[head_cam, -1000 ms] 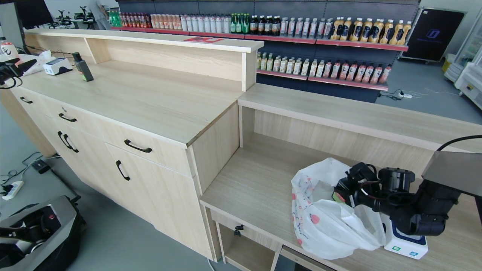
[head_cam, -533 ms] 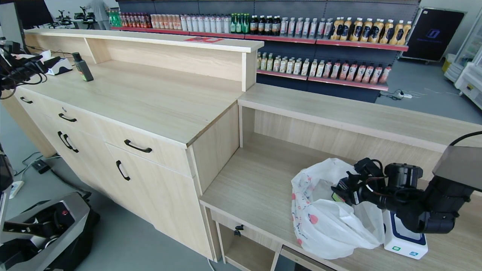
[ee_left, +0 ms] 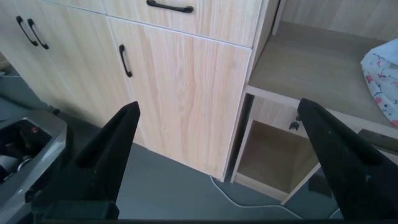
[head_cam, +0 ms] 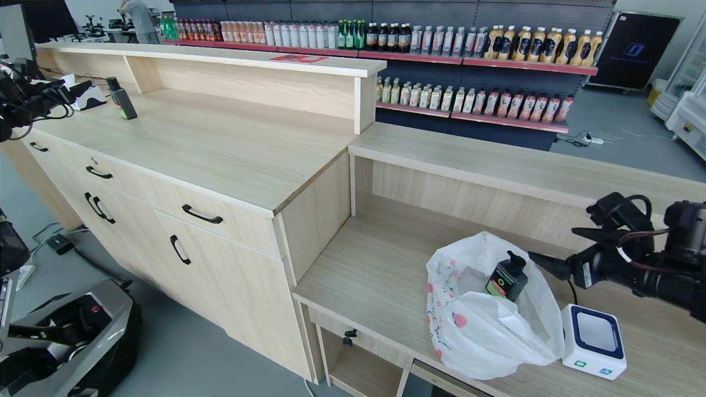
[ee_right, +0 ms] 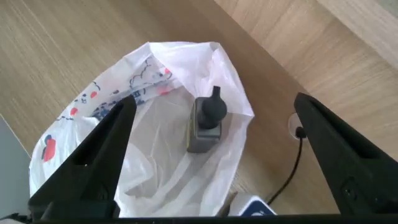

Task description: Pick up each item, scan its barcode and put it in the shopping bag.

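The bottle point(head_cam: 507, 278) stands upright inside the bag point(head_cam: 485, 331) on the lower surface point(head_cam: 375, 264). The right gripper point(head_cam: 562, 251) hangs just beside the bag's right edge, a little higher than the bottle and clear of it. Its jaws are spread wide and hold nothing. The scanner point(head_cam: 594, 342) sits against the bag below the gripper.

The right wrist view looks down into the bag, with the bottle's pump head framed between the spread fingers point(ee_right: 93, 155). The left wrist view shows the left gripper point(ee_left: 217, 107) wide open and empty, facing the cabinet doors point(ee_left: 180, 93). The head view adds a second bottle point(head_cam: 121, 99) on the upper surface point(head_cam: 209, 143), well apart from the bag.
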Controlling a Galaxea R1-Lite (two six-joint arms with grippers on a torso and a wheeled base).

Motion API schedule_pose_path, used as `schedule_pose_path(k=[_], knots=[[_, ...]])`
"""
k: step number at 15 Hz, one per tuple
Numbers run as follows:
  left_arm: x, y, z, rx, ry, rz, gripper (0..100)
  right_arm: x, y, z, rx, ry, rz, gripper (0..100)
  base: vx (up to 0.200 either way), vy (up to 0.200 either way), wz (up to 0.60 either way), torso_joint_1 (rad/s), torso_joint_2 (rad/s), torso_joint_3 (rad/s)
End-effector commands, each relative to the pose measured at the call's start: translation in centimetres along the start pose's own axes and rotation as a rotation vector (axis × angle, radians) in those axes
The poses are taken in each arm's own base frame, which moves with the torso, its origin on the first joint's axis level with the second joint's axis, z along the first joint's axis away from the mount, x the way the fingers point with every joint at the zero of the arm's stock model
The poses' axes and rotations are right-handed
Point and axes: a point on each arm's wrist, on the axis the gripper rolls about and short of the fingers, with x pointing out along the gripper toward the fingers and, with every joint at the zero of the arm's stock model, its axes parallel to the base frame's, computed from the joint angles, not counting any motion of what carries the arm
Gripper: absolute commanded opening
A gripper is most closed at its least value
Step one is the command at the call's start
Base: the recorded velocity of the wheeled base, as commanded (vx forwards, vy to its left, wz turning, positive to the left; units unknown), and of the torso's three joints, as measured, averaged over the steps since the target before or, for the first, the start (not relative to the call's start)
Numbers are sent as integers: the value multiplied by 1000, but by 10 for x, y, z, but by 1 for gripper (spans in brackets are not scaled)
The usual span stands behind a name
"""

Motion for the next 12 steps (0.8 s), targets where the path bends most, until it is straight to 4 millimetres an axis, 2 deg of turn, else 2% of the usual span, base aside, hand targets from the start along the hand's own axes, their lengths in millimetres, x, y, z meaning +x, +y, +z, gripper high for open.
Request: schedule_pose_path(k=[1, 4, 5, 8, 12], knots=[[0, 0, 0, 0, 1, 0, 100, -96, -13, 25, -78, -36, -204, 100, 0, 0, -600, 2, 7, 7], [0, 0, 0, 0, 1, 0, 100, -130, -9, 26, -71, -22, -289, 100, 0, 0, -600, -2, 4, 4], [0, 0, 0, 0, 1, 0, 100, -143, -11, 15, -18, 58, -339, 100, 0, 0, -600, 7, 7, 2], [0, 0, 0, 0, 1, 0, 100, -151, -13, -4, 82, 217, -415, 100, 0, 0, -600, 1, -1, 5], [0, 0, 0, 0, 1, 0, 100, -149, -28, -20, 140, 278, -473, 100, 0, 0, -600, 2, 2, 2]])
